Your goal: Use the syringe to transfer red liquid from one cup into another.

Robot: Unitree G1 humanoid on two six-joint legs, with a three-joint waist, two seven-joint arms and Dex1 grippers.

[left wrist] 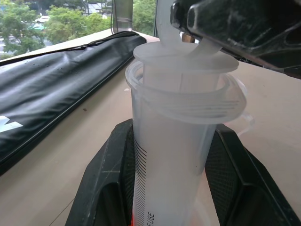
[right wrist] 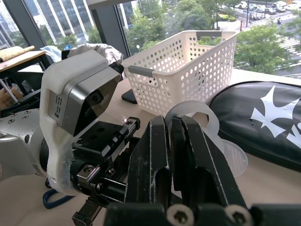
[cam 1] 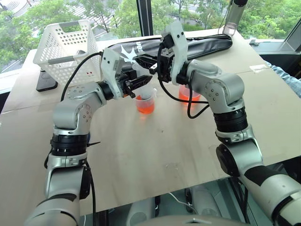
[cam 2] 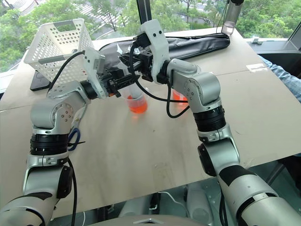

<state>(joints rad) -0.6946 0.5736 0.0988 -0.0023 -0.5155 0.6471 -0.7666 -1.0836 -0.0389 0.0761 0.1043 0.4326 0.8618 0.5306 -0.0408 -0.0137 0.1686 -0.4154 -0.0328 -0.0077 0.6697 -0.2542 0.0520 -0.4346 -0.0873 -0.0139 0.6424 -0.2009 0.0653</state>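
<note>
The syringe stands upright between the fingers of my left gripper, which is shut on its clear barrel. My right gripper is above it, shut on the white plunger. Both grippers meet over the middle of the table. Directly under the syringe sits the smaller cup with a pouring lip, holding red liquid. The other cup, also holding red liquid, stands to the right, partly hidden behind my right arm. The syringe's tip is hidden.
A white perforated basket stands at the back left, with a dark flat object beside it. A long black bag lies along the far edge. A clear bottle stands back right. A person's sleeve shows at the right edge.
</note>
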